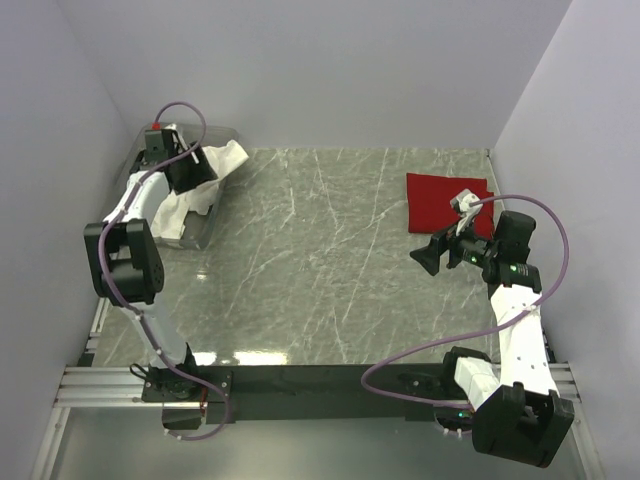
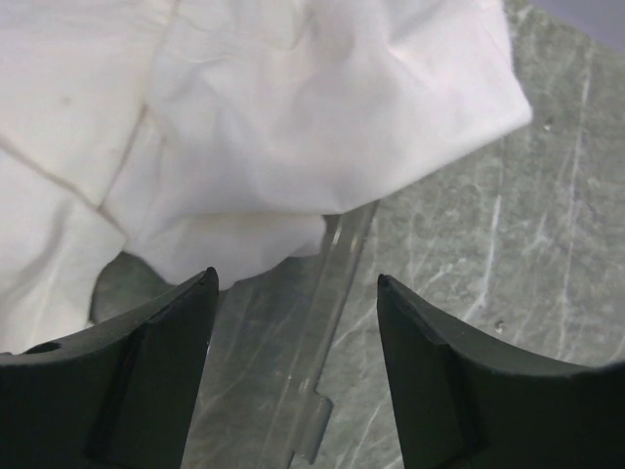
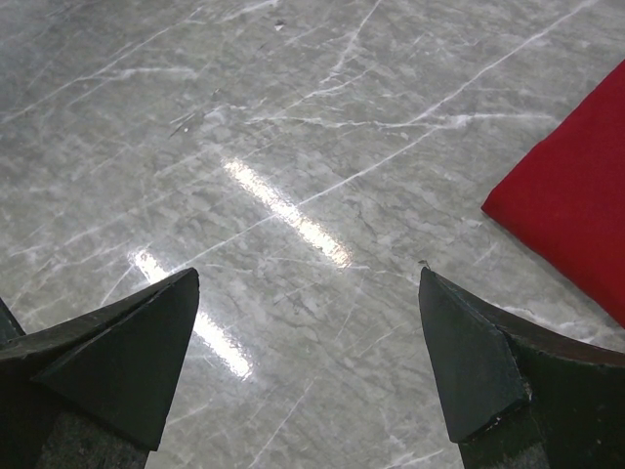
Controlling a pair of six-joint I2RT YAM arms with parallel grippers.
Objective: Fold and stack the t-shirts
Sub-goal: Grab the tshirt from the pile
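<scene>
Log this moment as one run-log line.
left jaws: open, over white t-shirt draped across clear bin rim | right jaws: open, empty, over table beside folded red t-shirt | stack: not started

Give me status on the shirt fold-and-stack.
Done: red t-shirt lies folded, far right. In hand: nothing; left gripper, jaws open, hovers at the white t-shirt, bunched over the clear bin rim; right gripper open over the table. Left: fold white, stack both.
</scene>
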